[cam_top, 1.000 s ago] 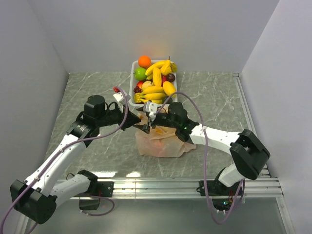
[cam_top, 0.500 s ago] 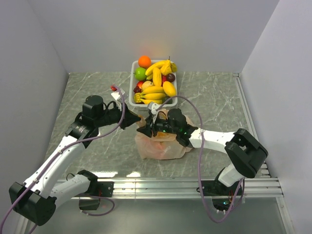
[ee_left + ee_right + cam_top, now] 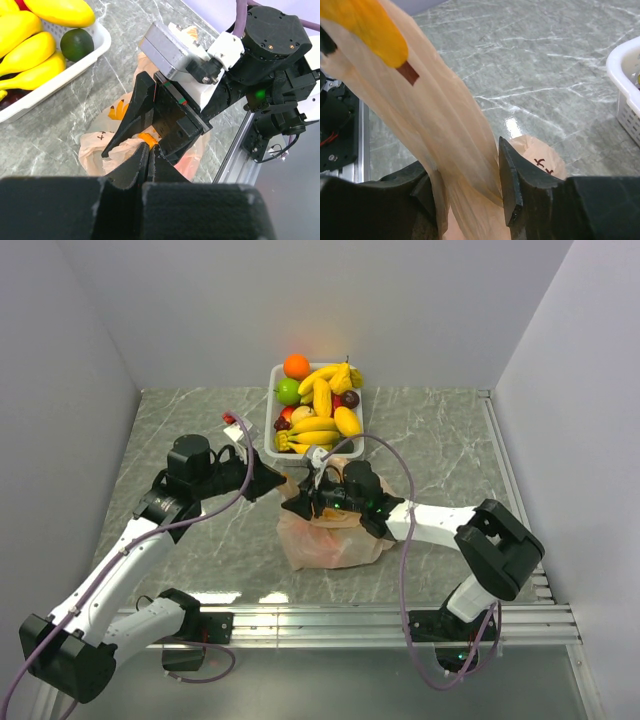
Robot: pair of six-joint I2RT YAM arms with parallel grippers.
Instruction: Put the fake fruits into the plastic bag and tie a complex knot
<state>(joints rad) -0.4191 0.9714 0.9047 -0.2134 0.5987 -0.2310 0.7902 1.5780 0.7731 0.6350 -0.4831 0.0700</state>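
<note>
Plastic bag (image 3: 330, 545) clamped by L end effector (image 3: 148, 152), R end effector (image 3: 465, 190) closing on it, arms converging.

Left gripper (image 3: 148, 152), jaws tight on plastic bag (image 3: 95, 150); fake fruits (image 3: 30, 50) in white tray (image 3: 70, 73) beyond.

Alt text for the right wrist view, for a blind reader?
The black fingers of the right gripper close on a stretched band of the plastic bag that rises to the upper left. A yellow print with a brown tip shows at that corner. Behind lie the grey marble table and, at right, a white tray corner.
</note>
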